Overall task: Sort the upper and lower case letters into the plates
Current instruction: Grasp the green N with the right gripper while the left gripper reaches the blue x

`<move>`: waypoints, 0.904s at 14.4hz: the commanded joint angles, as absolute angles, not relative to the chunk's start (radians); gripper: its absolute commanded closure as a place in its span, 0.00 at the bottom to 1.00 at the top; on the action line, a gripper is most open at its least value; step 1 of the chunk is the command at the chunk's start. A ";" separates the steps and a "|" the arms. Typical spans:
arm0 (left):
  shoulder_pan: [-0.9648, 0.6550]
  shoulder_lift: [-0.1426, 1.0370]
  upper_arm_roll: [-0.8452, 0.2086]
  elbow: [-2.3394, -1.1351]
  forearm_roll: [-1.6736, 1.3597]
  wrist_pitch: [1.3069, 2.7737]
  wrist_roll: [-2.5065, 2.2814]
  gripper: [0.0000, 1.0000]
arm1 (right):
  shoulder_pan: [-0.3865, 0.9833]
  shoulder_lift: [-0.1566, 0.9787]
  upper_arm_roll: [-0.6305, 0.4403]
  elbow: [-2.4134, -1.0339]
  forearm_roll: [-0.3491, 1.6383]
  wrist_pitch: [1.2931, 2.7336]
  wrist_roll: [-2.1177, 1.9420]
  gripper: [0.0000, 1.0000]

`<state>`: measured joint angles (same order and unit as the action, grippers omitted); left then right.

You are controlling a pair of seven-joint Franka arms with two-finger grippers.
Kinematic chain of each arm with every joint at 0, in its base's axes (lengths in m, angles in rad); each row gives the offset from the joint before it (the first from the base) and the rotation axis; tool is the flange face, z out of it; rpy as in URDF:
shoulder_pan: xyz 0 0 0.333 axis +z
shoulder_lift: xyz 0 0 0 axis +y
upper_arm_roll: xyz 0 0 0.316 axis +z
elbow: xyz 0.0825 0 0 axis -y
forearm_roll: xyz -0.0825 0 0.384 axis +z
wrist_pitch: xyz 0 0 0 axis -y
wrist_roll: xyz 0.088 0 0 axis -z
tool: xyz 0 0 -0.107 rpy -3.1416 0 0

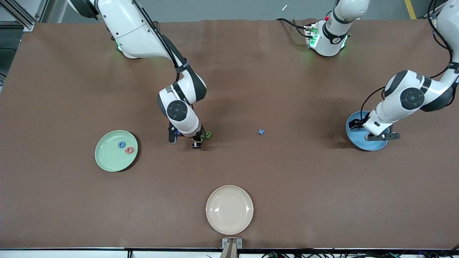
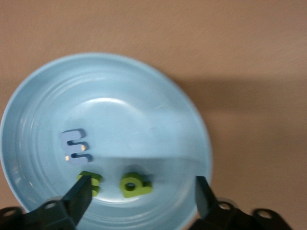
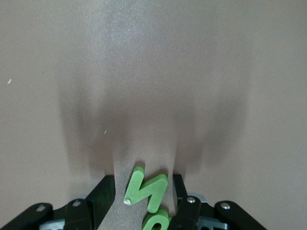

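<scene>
Brown cloth covers the table (image 1: 272, 89), and the cream-beige plate (image 1: 229, 209) at the edge nearest the front camera serves as the landmark here. Farther from the camera than that plate, toward the right arm's end, lies the light green plate (image 1: 107, 157) with the blue G (image 1: 122, 144) and the red Q (image 1: 129, 150) side by side in it. Farther from the camera than the cream plate, the right gripper (image 1: 197, 143) is down at the cloth with its fingers on either side of the green N (image 3: 145, 187), which lies flat between them; they look close against its edges, though I cannot tell whether they already pinch it. Just beside the N is a second green letter (image 1: 208, 135), only partly seen in the right wrist view. The blue x (image 1: 261, 132) lies alone on the cloth, farther from the camera than the cream plate and a little toward the left arm's end. Well toward that end sits the blue plate (image 1: 353, 134), and the left gripper (image 2: 144, 191) hangs over it with its jaws spread wide and nothing held. In this plate lie the blue m (image 2: 75, 146) and two green letters, the p (image 2: 135, 184) and another one (image 2: 92, 181) half hidden by a finger.
</scene>
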<state>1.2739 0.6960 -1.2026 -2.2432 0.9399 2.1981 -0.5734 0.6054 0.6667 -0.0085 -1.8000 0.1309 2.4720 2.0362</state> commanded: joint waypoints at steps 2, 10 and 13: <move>1.202 0.667 -1.325 -2.174 0.810 2.062 -0.629 0.01 | 0.600 0.680 -0.006 -1.792 0.124 2.471 2.031 0.86; 0.797 0.683 -1.258 -2.089 0.770 2.065 -0.987 0.01 | 0.447 0.592 -0.011 -1.787 0.127 2.360 1.717 1.00; 0.639 0.684 -1.168 -2.069 0.776 2.120 -1.090 0.01 | 0.346 0.496 -0.011 -1.857 0.126 2.306 1.484 1.00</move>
<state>0.7140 0.6926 -1.2206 -2.0926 0.7876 2.0906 -1.0526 0.4162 0.5988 -0.0281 -1.7682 0.1310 2.3306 1.6233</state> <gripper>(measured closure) 0.004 0.665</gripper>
